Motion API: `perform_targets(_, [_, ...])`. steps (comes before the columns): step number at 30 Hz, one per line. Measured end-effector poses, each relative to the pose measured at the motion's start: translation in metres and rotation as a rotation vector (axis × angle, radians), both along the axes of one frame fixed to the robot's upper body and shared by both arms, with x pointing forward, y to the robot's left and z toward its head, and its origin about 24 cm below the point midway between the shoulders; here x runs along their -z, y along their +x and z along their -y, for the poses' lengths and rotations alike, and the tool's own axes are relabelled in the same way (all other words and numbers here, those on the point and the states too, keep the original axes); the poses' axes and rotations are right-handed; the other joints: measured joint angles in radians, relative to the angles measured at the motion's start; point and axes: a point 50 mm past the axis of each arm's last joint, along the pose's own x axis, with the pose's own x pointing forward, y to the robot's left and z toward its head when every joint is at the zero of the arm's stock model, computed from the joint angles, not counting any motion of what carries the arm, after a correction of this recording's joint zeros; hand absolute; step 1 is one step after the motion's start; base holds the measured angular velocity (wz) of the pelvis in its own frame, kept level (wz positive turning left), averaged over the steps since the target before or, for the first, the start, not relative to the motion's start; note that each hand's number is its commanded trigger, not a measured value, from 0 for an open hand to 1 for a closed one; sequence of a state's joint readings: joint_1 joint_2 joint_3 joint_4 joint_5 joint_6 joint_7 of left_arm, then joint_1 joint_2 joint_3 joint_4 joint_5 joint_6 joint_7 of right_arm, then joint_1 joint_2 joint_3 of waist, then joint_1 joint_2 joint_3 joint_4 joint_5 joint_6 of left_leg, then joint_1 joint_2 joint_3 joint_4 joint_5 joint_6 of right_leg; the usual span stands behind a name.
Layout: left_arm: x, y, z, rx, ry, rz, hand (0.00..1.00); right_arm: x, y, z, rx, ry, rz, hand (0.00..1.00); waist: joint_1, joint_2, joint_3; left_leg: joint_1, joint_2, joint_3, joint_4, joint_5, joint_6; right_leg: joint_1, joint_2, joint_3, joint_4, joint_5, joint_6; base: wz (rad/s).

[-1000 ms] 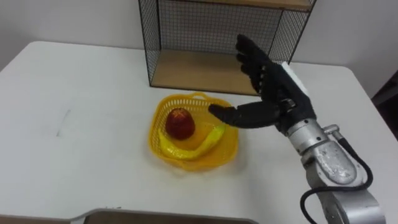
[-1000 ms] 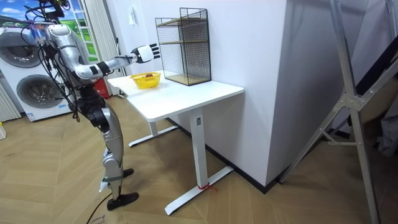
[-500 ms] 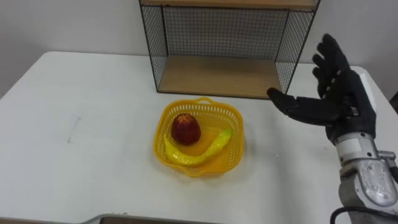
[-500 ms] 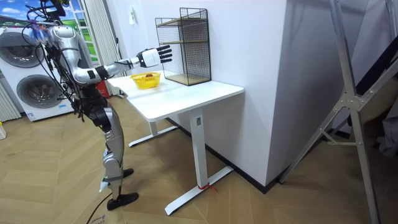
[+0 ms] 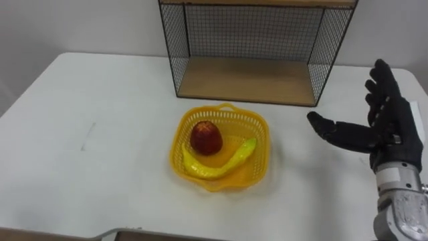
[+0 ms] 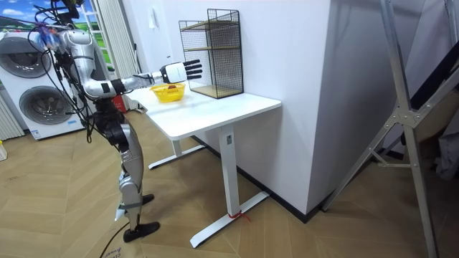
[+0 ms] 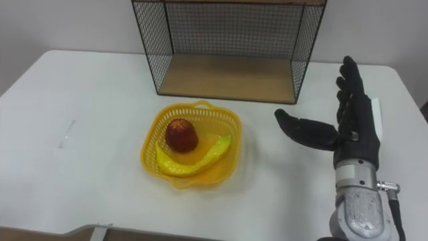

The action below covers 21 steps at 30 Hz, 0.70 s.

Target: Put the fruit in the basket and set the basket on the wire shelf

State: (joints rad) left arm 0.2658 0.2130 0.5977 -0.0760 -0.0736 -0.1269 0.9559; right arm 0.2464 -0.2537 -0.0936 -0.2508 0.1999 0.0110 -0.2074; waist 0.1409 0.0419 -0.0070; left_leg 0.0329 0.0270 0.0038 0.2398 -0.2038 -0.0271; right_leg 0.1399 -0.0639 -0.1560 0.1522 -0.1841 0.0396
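Note:
A yellow plastic basket (image 5: 257, 130) (image 7: 152, 134) (image 6: 169, 93) stands on the white table, just in front of the wire shelf (image 5: 254, 50) (image 7: 231, 47) (image 6: 213, 54). Inside it lie a red apple (image 5: 206, 137) (image 7: 181, 134) and a yellow banana (image 5: 221, 162) (image 7: 195, 158). My right hand (image 5: 384, 127) (image 7: 351, 127) (image 6: 181, 70) hovers open to the right of the basket, fingers straight and thumb pointing left, well apart from it and holding nothing.
The white table (image 5: 80, 161) (image 7: 67, 181) has free room on its left. The shelf's wooden bottom board (image 5: 247, 80) is bare. In the room view I stand at the table's long side, with washing machines (image 6: 32, 93) behind me.
My right hand has drawn back from over the basket's right rim to the right, clear of the basket. The camera view has shifted slightly.

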Motion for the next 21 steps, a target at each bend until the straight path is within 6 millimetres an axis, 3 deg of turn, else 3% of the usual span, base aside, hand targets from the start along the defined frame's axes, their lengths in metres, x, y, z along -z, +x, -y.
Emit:
perform_targets(6, [-0.019,0.029,0.035,0.253,0.078,0.046,0.00,0.004,-0.002,-0.005,-0.040,0.034,0.008,0.00,-0.026,-0.007,0.0085,0.002,-0.002,-0.015,0.001,0.000,0.000,0.007,0.000,-0.014,-0.001,0.000,0.000,0.07])
perform_targets(14, [0.012,0.069,0.100,0.755,-0.070,-0.044,0.00,0.043,-0.004,-0.023,-0.161,0.109,-0.121,0.00,-0.046,-0.020,0.0183,0.015,-0.003,-0.002,-0.001,0.001,0.001,0.016,-0.002,0.001,0.001,0.000,0.000,-0.04])
perform_targets(21, [0.038,0.086,0.142,1.115,-0.261,-0.084,0.00,0.055,-0.005,-0.042,-0.258,0.203,-0.155,0.00,-0.075,-0.024,0.0207,0.012,-0.001,0.019,0.001,0.002,0.003,0.006,-0.002,0.018,0.009,0.000,0.001,-0.09])
